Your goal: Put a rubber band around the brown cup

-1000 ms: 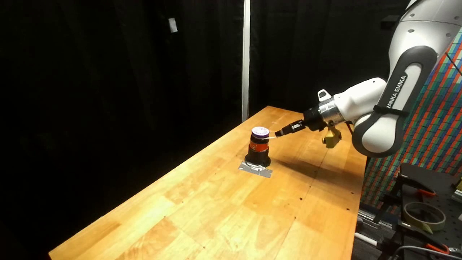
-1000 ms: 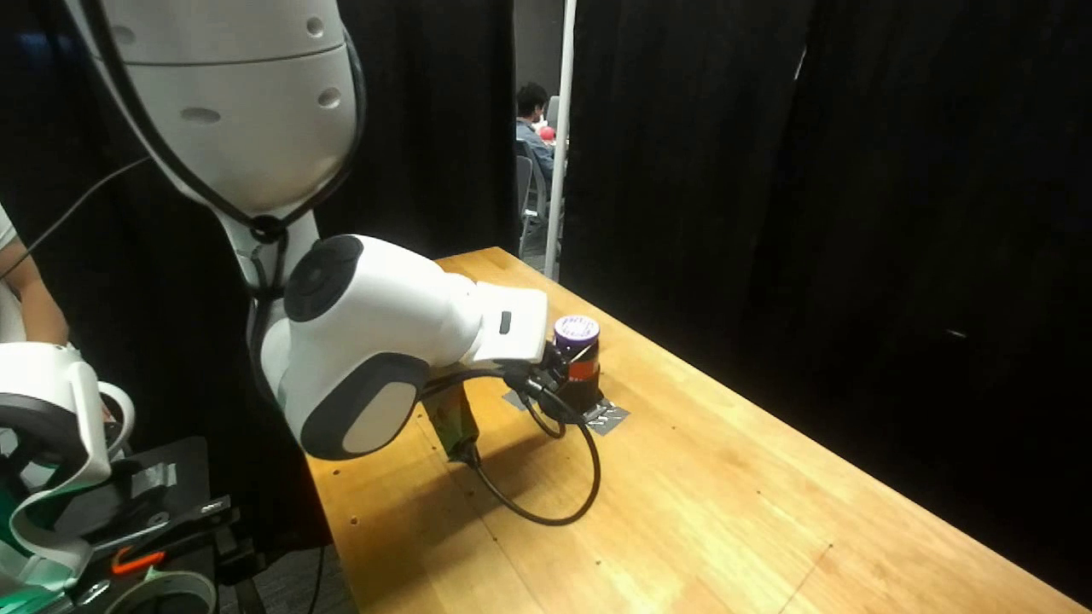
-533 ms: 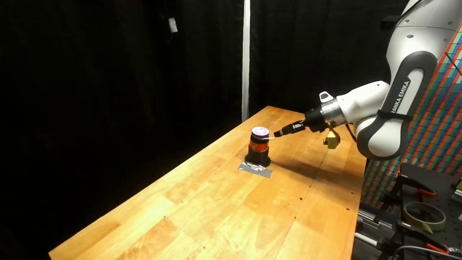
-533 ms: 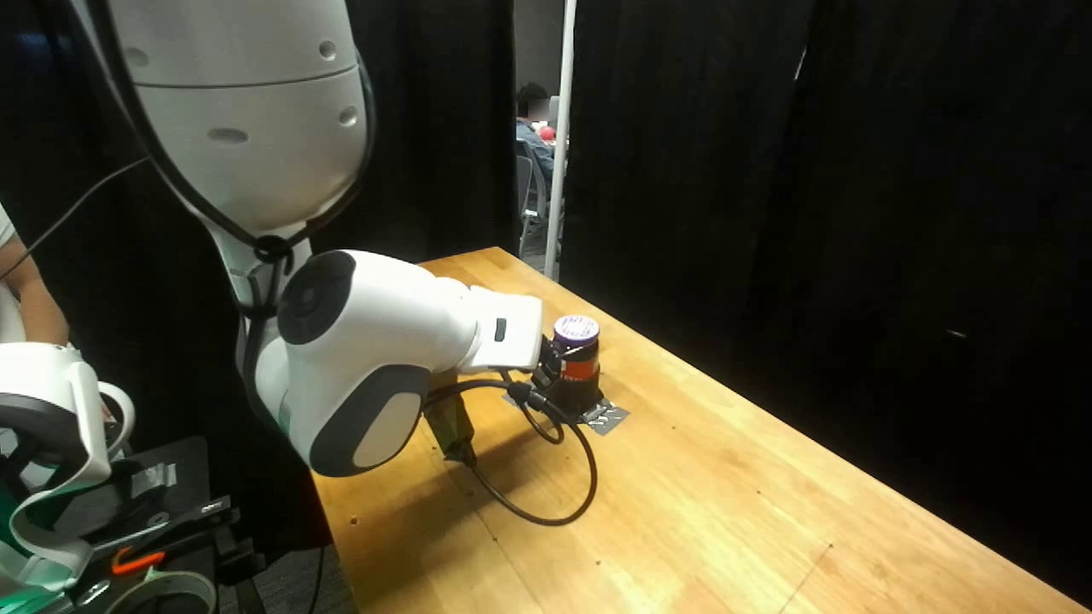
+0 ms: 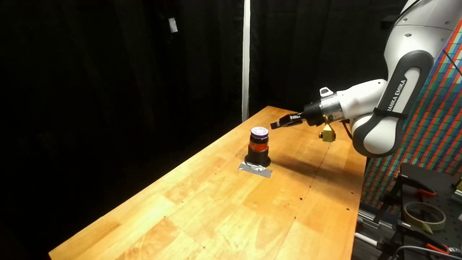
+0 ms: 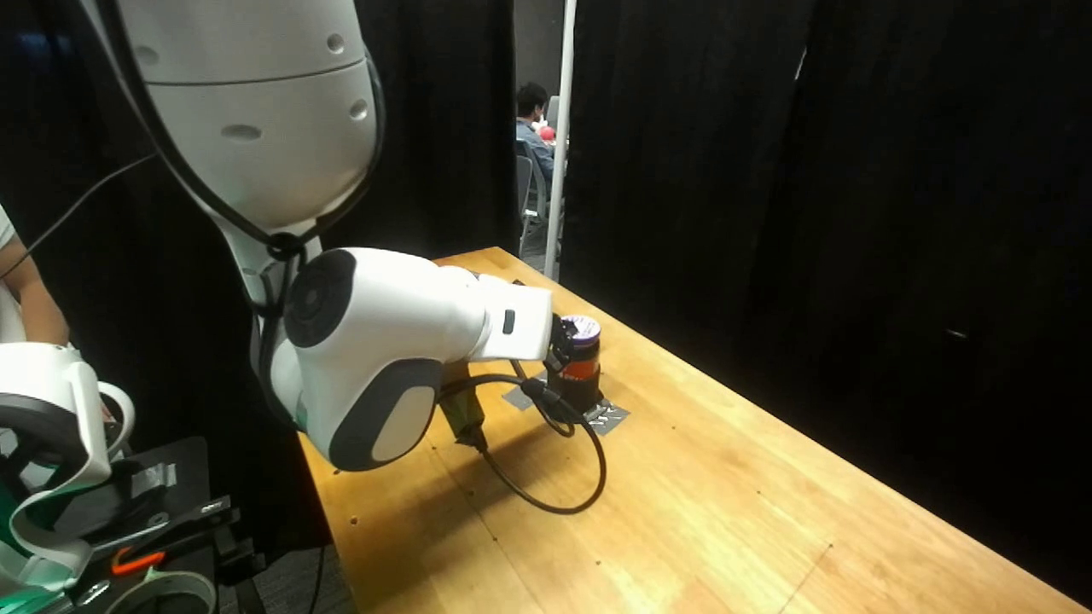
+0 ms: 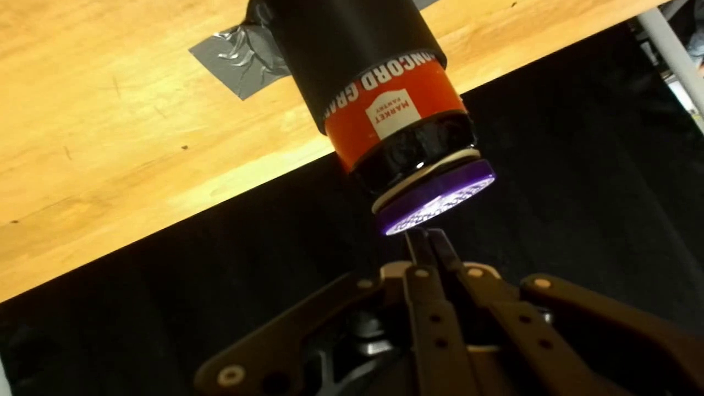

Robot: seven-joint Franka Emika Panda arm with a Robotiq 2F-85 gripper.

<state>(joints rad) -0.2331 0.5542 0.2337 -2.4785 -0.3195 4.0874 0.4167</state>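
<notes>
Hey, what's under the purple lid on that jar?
Just below the purple lid, a pale rubber band crosses the dark neck of the jar, above an orange label. The band's far side and whatever the lid covers can't be seen.

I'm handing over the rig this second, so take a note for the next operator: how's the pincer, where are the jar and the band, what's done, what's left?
Pincer: jaws shut or nearly so, nothing seen between them; close to the purple lid but apart from it.
Brown cup, the jar: upright in its black holder on the table.
Rubber band: across the cup's visible side, just below the lid; far side hidden.
Done: band looks to be on the cup, free of the pincer.
Left: probably just check the far side and back away.
</notes>
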